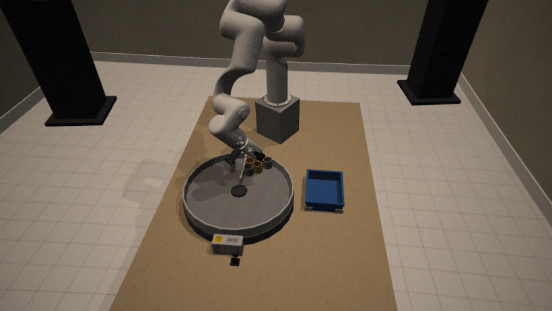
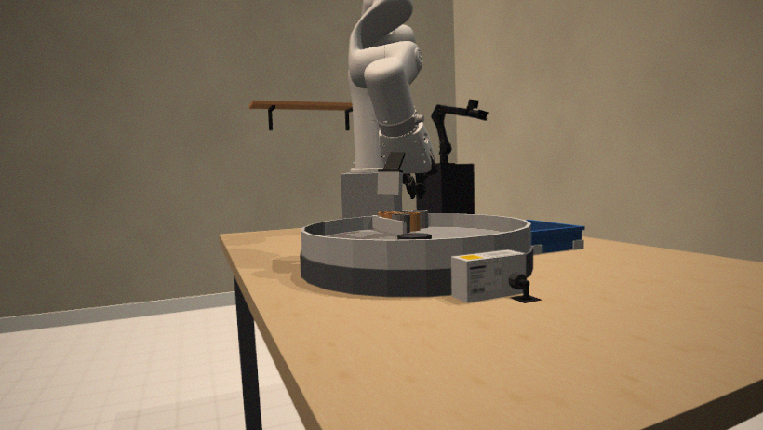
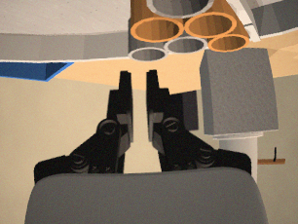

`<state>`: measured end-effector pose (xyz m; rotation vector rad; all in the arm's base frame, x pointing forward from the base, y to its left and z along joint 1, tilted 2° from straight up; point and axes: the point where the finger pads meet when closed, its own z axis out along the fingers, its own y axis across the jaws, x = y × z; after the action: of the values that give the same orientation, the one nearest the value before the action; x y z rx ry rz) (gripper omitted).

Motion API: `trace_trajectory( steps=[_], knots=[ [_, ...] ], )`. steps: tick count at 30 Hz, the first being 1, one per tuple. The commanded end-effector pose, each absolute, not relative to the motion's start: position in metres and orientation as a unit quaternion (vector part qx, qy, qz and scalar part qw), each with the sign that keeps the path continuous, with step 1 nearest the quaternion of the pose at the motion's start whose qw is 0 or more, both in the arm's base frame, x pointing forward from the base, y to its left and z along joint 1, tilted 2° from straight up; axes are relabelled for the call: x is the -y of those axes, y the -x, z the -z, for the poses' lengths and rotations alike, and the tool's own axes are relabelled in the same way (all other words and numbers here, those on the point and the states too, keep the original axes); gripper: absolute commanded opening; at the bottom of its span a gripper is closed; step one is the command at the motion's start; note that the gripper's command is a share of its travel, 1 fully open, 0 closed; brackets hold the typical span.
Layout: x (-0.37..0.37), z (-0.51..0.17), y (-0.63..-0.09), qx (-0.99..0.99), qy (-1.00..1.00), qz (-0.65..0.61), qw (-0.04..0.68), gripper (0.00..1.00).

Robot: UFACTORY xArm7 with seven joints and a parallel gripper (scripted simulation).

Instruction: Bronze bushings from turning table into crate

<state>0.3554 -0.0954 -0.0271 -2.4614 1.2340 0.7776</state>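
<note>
The turning table (image 1: 216, 212) (image 2: 373, 253) (image 3: 63, 44) is a round grey tray with a raised rim. At its back, three bronze bushings (image 1: 258, 166) (image 3: 157, 32) and three steel bushings (image 1: 249, 169) (image 3: 180, 6) stand upright, packed together beside a thin grey bar (image 1: 242, 171) (image 2: 389, 224). In the top view my arm hides some of them. My gripper (image 1: 262, 157) (image 2: 416, 196) (image 3: 138, 86) hangs tilted above and behind the cluster, clear of it. Its fingers stand a narrow gap apart with nothing between them. The blue crate (image 1: 323, 204) (image 2: 555, 237) (image 3: 29, 71) looks empty in the top view.
A dark round hub (image 1: 239, 190) (image 2: 414, 235) is at the turning table's middle. A pale box with a yellow label (image 1: 227, 247) (image 2: 486, 277) stands at its front, beside a small black stand (image 1: 234, 261) (image 2: 526, 298). The crate stands right of the turning table in the top view.
</note>
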Motion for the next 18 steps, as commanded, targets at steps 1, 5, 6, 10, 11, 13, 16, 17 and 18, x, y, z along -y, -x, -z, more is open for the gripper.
trace_trajectory(
  steps=[1,5,6,10,11,13,16,17,18],
  knots=[
    [0.095,0.03,-0.359,-0.423,0.846,-0.289,0.148,0.11],
    [0.095,0.03,-0.359,-0.423,0.846,-0.289,0.148,0.11],
    [0.095,0.03,-0.359,-0.423,0.846,-0.289,0.148,0.11],
    [0.095,0.03,-0.359,-0.423,0.846,-0.289,0.148,0.11],
    [0.095,0.03,-0.359,-0.423,0.846,-0.289,0.148,0.11],
    [0.095,0.03,-0.359,-0.423,0.846,-0.289,0.148,0.11],
    [0.096,0.035,-0.359,-0.423,0.846,-0.289,0.148,0.11],
    [0.096,0.039,-0.359,-0.423,0.846,-0.289,0.148,0.11],
    [0.096,0.044,-0.359,-0.423,0.846,-0.289,0.148,0.11]
  ],
)
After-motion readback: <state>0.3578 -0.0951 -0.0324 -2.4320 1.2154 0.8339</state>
